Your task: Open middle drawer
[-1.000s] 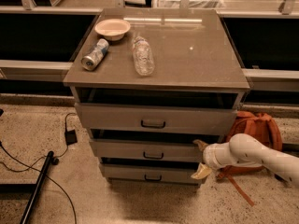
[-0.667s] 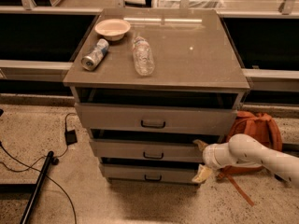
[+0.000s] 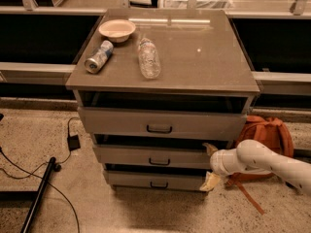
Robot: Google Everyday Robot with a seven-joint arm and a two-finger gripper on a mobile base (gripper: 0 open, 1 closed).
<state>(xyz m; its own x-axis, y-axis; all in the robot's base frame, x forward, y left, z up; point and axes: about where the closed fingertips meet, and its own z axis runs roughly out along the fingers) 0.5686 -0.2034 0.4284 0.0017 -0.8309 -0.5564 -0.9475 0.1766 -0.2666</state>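
Observation:
The middle drawer (image 3: 146, 155) is the mid-sized grey-beige front in the three-drawer cabinet, with a small dark bar handle (image 3: 159, 162) at its centre. It stands slightly out, with a dark gap above it. My gripper (image 3: 210, 165) is at the right end of the drawer fronts, on a white arm coming in from the right. It is open. One fingertip (image 3: 210, 148) is at the top right edge of the middle drawer. The other (image 3: 209, 182) is low, by the bottom drawer's right corner. The gripper holds nothing and is well right of the handle.
The top drawer (image 3: 121, 123) and bottom drawer (image 3: 131, 180) also stand slightly out. On the cabinet top (image 3: 204, 57) are a bowl (image 3: 117, 30), a lying can (image 3: 98, 57) and a lying plastic bottle (image 3: 148, 58). An orange backpack (image 3: 267, 135) sits on the floor at right. Cables and a dark pole (image 3: 41, 191) lie on the floor at left.

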